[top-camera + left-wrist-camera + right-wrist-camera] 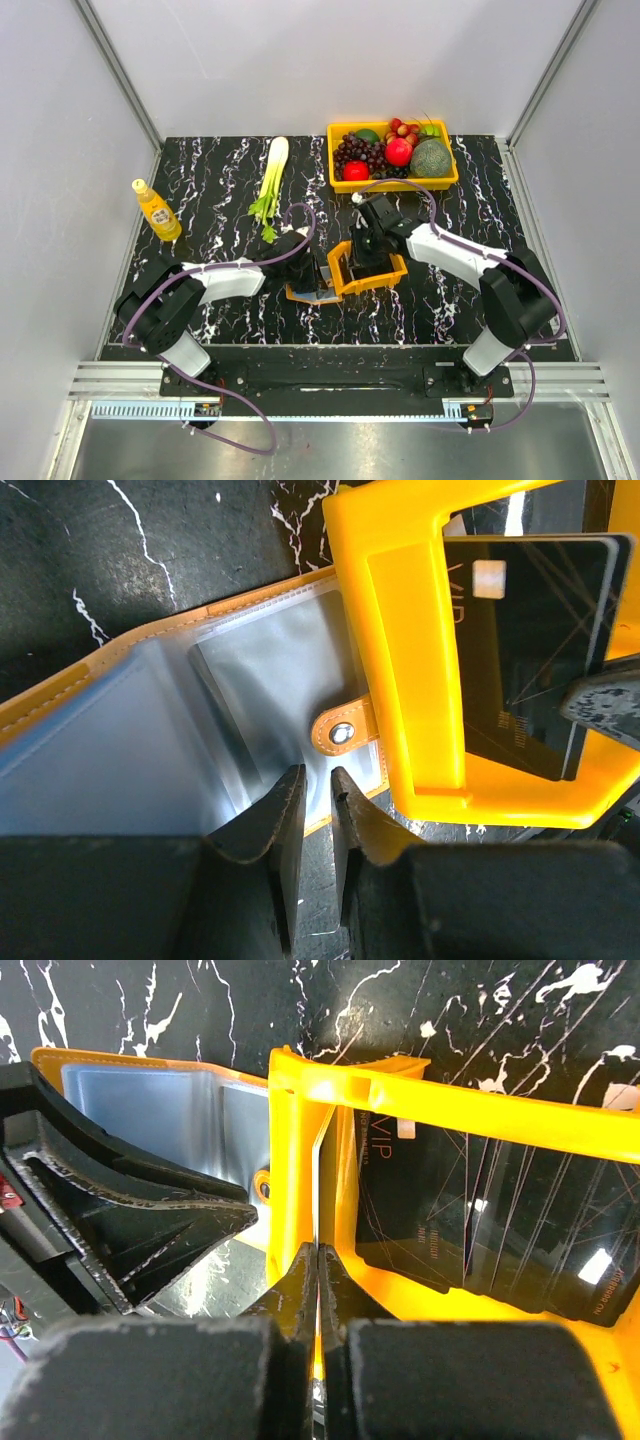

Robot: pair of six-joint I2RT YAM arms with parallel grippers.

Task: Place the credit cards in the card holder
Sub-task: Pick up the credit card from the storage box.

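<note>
Nearest the lens, at the bottom of the left wrist view, the left gripper (318, 772) has its dark fingers a narrow slit apart. Their tips rest at the near edge of the card holder (120, 730). Whether a leaf of the clear sleeve is pinched between them cannot be told.

The holder lies open across the left and centre of that frame. Its clear pockets face up, and its snap tab (342, 732) is just above the fingertips.

To the right, touching or just beside the holder, stands the orange tray (400, 660). The credit cards (530, 650) lean inside it, dark and printed "VIP".

In the right wrist view the right gripper (318, 1250) is at bottom centre with its jaws pressed together. They appear to clamp a single card (318, 1180), seen edge-on as a thin pale line rising beside the tray's left wall.

The step in hand looks like drawing that card out and carrying it to a pocket. To do it well:
- Lift the card straight up until it clears the wall, since a sideways pull would likely drag the light tray.
- Turn it flat to the pocket mouth and feed one corner in first.
- Steady the holder with the left arm, because the limp sleeve may buckle.
- Move gently, as so thin a card could pivot in the grip.
</note>
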